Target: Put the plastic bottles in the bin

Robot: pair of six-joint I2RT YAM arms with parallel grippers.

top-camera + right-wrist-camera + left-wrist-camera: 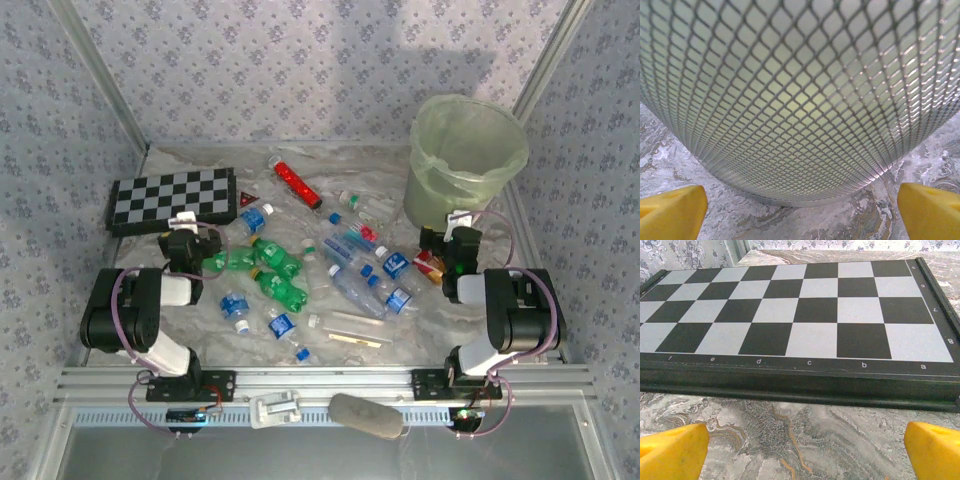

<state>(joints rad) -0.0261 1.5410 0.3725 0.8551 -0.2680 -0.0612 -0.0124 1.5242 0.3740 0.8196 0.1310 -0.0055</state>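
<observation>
1. The left gripper (802, 457) sits low over the table (790, 430). Its yellow fingers (672, 452) are wide apart and hold nothing. I think it is ready to start.
2. The right gripper (800, 215) is the same: fingers far apart, nothing between them.
3. The bottles (275, 288) lie on their sides in a messy heap in the middle of the table, between the two arms. My guess is that either arm can reach them there. No gripper has one.
4. The clear ones are hard to count. They lie over each other and blend into the pale table.
5. The board (800, 315) lies flat just past the left gripper. A red tube (297, 183) lies farther back. Neither goes in the bin.
6. The bin (450, 190) stands upright at the far right, just past the right gripper. Its open top faces up so bottles can drop in. From the right wrist its top is cut off. From above I cannot tell if anything is inside.
</observation>
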